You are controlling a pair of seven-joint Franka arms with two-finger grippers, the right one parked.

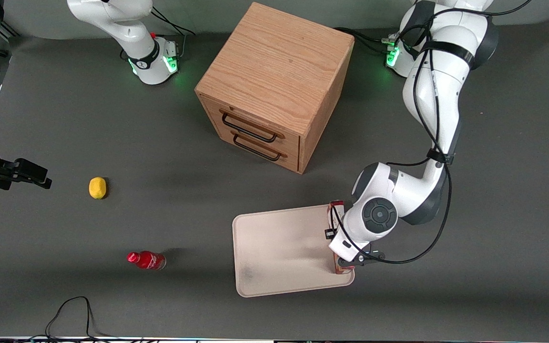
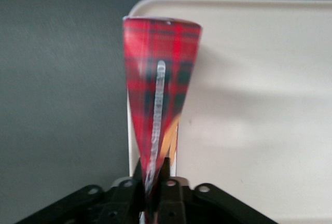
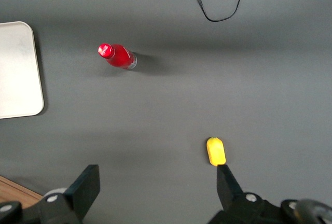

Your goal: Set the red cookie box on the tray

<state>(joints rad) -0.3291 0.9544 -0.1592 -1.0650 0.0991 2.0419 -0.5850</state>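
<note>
The red cookie box (image 2: 161, 68) has a red tartan pattern and is seen edge-on, pinched between the two black fingers of my left gripper (image 2: 154, 175), which is shut on it. It lies along the rim of the cream-white tray (image 2: 259, 79) at the working arm's end. In the front view the wrist covers most of the box; only its ends (image 1: 343, 270) stick out over the tray (image 1: 279, 247). I cannot tell whether the box touches the tray.
A wooden two-drawer cabinet (image 1: 277, 81) stands farther from the front camera than the tray. A small red bottle (image 1: 147, 260) and a yellow fruit (image 1: 97, 187) lie toward the parked arm's end. A black cable (image 1: 72, 309) loops at the table's near edge.
</note>
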